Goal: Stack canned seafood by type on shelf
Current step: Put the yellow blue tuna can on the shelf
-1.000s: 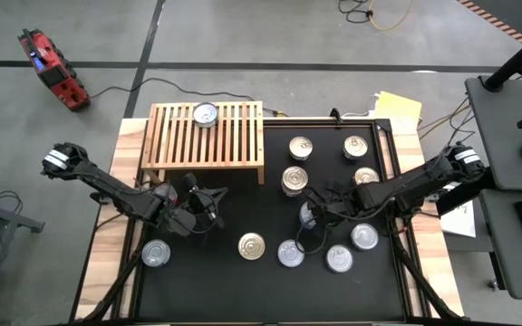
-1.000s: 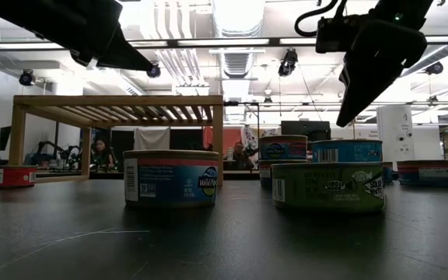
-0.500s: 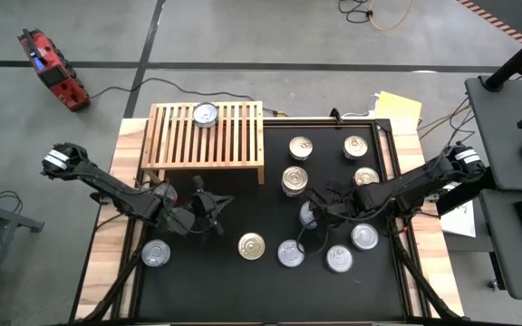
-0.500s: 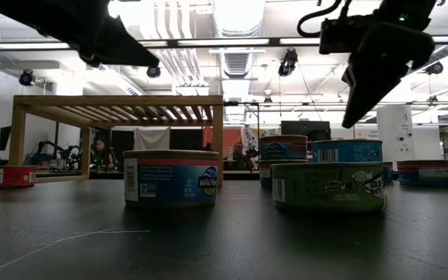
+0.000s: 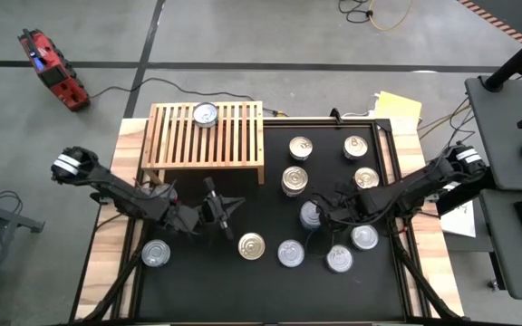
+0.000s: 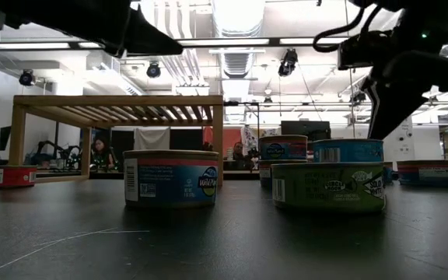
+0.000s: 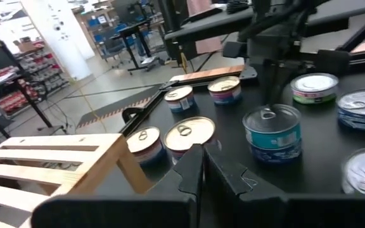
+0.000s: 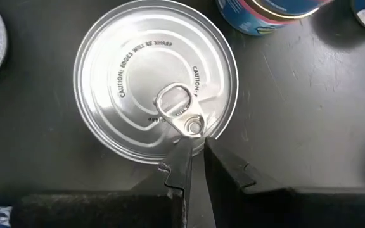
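While only one silver-lidded tin [image 5: 205, 113] sits on the light-wood slatted shelf [image 5: 234, 136], near its far edge, the other cans are spread over the black mat [image 5: 198, 281], so nearly all the stacking is, by my judgement, not yet done.

The right gripper [image 8: 194, 155] hangs directly above a silver can [image 8: 155, 79] with its fingers pressed nearly together and holding nothing. The tips point at the rivet end of the pull tab. The left gripper [image 5: 227, 211] hovers over bare mat between the shelf and a gold-lidded can [image 5: 252, 245], its jaws together and empty.

The likely trouble lies with the right arm. If it descends with the fingers this close, they cannot straddle the can and will strike the lid or catch under the tab ring, tipping or skidding the can into the blue-labelled can [image 8: 277, 14] just beside it. A two-high stack [image 5: 295, 179] stands nearby and could be toppled by a sideways sweep. The shelf's slats also leave gaps, so a can set down tilted may rock.

Every can in view stands upright, lid up, its short axis vertical. The targeted can's pull tab runs diagonally across the lid in the right wrist view, ring toward the centre.
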`<action>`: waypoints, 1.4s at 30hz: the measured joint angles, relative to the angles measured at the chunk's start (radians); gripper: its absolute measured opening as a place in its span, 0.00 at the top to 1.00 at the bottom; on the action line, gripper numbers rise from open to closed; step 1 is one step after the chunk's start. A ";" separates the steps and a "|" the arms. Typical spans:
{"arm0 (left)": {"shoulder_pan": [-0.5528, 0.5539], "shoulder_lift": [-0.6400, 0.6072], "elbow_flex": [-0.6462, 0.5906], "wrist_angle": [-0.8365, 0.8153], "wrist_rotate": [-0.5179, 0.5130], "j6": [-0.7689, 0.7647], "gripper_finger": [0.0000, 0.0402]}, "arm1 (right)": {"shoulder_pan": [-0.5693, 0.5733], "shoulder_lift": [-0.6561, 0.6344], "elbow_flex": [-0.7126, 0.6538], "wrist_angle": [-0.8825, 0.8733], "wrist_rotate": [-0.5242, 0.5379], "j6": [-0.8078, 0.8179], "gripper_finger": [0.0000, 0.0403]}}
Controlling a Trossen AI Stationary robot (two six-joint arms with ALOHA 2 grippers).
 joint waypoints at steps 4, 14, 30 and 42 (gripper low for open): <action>0.022 0.007 0.000 0.002 0.000 -0.004 1.00 | 0.014 -0.008 -0.012 0.001 0.005 0.030 0.92; 0.033 0.008 0.000 0.001 -0.001 -0.004 1.00 | 0.064 -0.034 -0.048 0.001 0.075 0.103 0.92; 0.044 0.007 0.000 0.001 -0.008 -0.004 1.00 | 0.066 -0.035 -0.069 0.004 0.074 0.126 0.92; 0.046 0.007 0.000 0.000 -0.008 -0.004 1.00 | 0.065 -0.034 -0.069 0.005 0.068 0.127 0.92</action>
